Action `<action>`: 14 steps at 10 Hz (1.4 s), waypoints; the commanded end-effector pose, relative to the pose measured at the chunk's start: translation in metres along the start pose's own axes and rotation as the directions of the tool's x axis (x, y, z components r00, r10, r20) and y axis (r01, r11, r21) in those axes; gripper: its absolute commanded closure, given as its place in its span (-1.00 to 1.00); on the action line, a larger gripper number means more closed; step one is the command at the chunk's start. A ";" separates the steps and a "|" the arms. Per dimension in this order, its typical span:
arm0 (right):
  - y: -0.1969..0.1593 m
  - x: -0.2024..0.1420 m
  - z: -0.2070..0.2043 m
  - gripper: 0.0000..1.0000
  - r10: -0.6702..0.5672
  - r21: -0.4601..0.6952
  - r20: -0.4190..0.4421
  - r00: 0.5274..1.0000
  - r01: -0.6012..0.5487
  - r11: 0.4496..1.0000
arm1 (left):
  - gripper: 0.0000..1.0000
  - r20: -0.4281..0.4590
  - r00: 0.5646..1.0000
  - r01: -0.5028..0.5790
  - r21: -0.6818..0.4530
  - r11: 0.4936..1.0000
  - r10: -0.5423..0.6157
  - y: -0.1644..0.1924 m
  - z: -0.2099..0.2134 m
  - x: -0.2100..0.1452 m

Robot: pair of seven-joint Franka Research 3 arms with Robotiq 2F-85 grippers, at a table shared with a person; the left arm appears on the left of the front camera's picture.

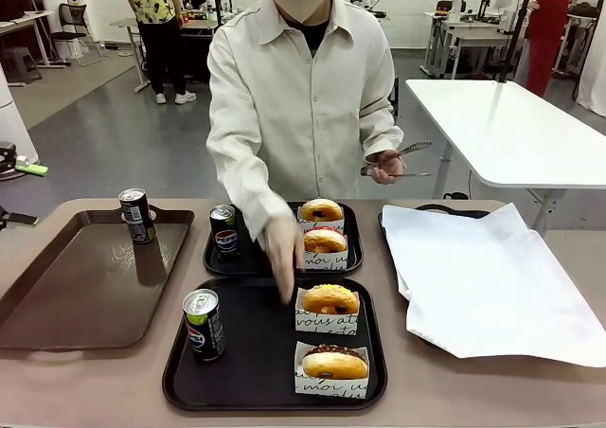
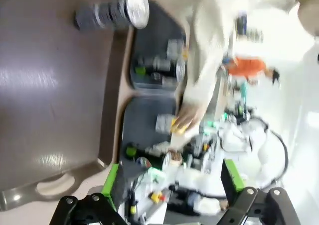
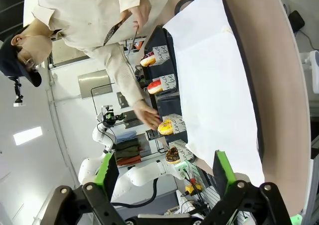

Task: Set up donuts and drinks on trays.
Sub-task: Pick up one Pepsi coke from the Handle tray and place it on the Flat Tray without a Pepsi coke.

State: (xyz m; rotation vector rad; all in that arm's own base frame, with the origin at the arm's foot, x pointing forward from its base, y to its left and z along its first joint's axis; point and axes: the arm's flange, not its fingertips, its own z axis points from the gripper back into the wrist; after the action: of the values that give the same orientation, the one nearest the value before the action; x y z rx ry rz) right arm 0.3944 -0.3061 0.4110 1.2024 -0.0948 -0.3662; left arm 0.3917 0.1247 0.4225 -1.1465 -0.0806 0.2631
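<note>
A person's bare hand (image 1: pixel 282 248) reaches between 2 black rectangular plastic trays (image 1: pixel 248 371); 3 slim black cans (image 1: pixel 204 324) stand upright. Both robot hands (image 2: pixel 172 185) (image 3: pixel 164 177) gape wide, empty.

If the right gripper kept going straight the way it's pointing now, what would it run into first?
Most likely the donuts on the near black tray: in the right wrist view they lie straight ahead of the open right gripper. The white paper sheet sits off to one side. Depth is hard to judge.

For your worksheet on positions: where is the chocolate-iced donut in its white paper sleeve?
In the front view, the chocolate-iced donut sits at the near right corner of the nearer black plastic tray, just in front of the yellow-iced donut.
</note>
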 end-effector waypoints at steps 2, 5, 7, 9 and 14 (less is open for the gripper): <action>0.002 0.001 -0.001 -1.00 0.010 0.017 0.006 1.000 -0.011 1.000 | -1.00 -0.188 0.981 0.047 0.009 0.999 -0.045 0.026 0.021 0.014; 0.002 0.001 -0.001 -1.00 0.010 0.017 0.006 1.000 -0.011 1.000 | -1.00 -0.243 0.966 0.083 -0.049 0.995 -0.092 0.052 0.034 0.018; 0.002 0.001 -0.001 -1.00 0.010 0.017 0.006 1.000 -0.011 1.000 | -1.00 -0.276 0.951 0.113 -0.107 0.988 -0.138 0.067 0.031 0.024; 0.002 0.001 -0.001 -1.00 0.010 0.017 0.006 1.000 -0.011 1.000 | -1.00 -0.242 0.966 0.077 -0.075 0.994 -0.093 0.059 0.026 0.018; 0.002 0.001 -0.001 -1.00 0.010 0.017 0.006 1.000 -0.011 1.000 | -1.00 -0.242 0.966 0.077 -0.075 0.994 -0.093 0.059 0.026 0.018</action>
State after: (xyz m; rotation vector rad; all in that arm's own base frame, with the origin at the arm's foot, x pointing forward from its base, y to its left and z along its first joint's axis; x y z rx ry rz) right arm 0.3944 -0.3061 0.4110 1.2025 -0.0949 -0.3663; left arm 0.3967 0.1763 0.3745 -1.2418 0.0790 0.0160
